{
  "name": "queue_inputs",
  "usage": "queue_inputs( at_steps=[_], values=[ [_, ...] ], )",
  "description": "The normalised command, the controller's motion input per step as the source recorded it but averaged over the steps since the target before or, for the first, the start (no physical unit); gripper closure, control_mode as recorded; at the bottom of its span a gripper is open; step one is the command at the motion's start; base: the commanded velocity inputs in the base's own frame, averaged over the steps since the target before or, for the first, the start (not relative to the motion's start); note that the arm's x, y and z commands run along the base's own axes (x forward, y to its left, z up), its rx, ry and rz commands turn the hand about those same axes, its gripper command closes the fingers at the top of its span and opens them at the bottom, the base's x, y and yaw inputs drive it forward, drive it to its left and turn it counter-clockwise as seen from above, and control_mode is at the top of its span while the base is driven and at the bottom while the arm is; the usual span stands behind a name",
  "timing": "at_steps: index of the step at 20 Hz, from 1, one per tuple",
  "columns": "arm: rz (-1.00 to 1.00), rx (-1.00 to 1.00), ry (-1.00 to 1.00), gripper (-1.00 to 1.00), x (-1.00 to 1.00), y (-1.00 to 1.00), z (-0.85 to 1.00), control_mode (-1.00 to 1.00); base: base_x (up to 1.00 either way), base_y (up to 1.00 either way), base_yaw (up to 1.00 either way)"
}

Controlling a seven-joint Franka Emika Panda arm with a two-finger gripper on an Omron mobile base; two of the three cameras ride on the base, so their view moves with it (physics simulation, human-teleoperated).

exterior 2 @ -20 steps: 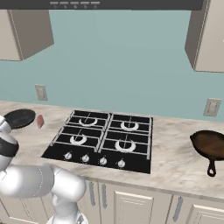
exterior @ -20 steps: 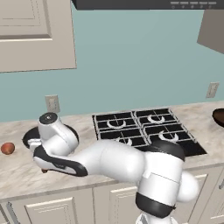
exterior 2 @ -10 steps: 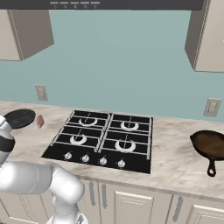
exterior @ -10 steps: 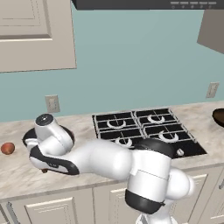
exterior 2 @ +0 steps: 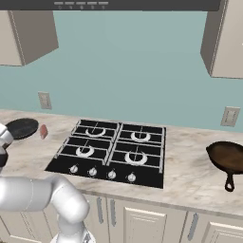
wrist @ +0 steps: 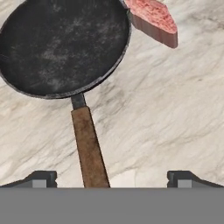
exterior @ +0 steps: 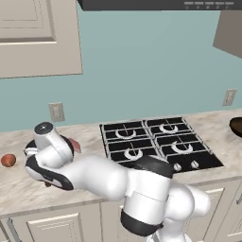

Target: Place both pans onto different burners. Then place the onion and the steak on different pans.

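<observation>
Black pan point(wrist: 61, 46) lies empty on the counter point(wrist: 175, 113), steak point(wrist: 153, 19) beside it.

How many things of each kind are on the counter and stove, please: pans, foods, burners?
Pans: 2, the black pan with wooden handle and the reddish-brown pan.
Foods: 2, the steak and the onion.
Burners: 4, on the cooktop.
Total: 8.
</observation>
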Motion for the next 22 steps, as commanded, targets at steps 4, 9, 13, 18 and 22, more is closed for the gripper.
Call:
queue_inputs(
  at_steps=[4,9,13,18,22],
  values=[
    [-0.01,0.00,0.00,-1.00,0.18,0.05,-0.04,-1.00,0.00,0.00,0.00],
    [0.00,0.00,0.00,-1.00,0.08,0.01,-0.04,-1.00,0.00,0.00,0.00],
    [0.00,0.00,0.00,-1.00,0.09,0.03,-0.12,-1.00,0.00,0.00,0.00],
    [0.00,0.00,0.00,-1.00,0.09,0.04,-0.16,-1.00,0.00,0.00,0.00],
    [0.00,0.00,0.00,-1.00,0.12,0.04,-0.17,-1.00,0.00,0.00,0.00]
  ],
)
